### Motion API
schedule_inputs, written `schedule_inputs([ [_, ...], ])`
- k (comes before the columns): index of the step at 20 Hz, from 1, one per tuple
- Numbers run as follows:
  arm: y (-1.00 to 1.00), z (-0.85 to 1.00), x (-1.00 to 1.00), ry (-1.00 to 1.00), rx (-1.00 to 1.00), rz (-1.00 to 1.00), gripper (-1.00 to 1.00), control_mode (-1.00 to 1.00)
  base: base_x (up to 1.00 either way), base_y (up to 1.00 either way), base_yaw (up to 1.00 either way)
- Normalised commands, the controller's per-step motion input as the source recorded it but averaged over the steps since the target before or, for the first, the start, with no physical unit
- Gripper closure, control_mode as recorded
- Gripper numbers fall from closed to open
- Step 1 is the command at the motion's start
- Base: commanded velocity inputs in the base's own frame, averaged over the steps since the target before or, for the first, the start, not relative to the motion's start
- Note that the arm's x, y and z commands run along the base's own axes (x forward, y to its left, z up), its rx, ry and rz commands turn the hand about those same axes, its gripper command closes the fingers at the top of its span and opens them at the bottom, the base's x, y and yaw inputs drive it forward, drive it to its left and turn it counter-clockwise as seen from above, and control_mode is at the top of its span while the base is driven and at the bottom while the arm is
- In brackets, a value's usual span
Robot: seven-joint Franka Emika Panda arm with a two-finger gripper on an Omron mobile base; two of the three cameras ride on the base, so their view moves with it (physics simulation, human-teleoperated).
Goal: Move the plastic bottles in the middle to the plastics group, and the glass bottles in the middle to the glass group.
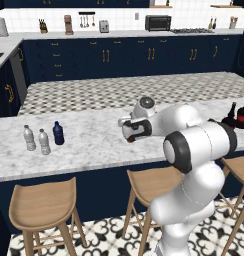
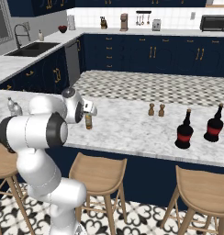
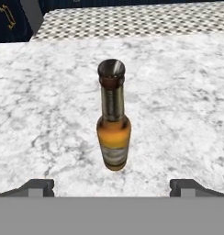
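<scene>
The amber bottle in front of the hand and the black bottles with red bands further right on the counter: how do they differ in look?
The amber bottle is slim and orange-brown with a pale label; each black bottle is squat, wide and dark with a red band. The amber bottle stands alone ahead of the open fingertips of the hand; the black bottles stand as a pair, the second beside the first. All stand upright on the marble counter.

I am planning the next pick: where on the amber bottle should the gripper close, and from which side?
Grip the amber bottle on its wide lower body, coming in slanting down from the gripper's side. It stands upright and alone on the marble counter, centred ahead of the wide-open fingertips; the thin neck likely offers less hold.
</scene>
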Motion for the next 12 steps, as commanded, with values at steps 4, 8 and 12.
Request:
schedule_inputs([
  [4,0.00,0.00,0.00,0.01,0.00,0.00,-1.00,-1.00,0.00,0.00,0.00],
  [8,0.00,0.00,0.21,0.07,0.00,0.00,-1.00,-1.00,0.00,0.00,0.00],
  [12,0.00,0.00,0.20,0.07,0.00,0.00,-1.00,-1.00,0.00,0.00,0.00],
])
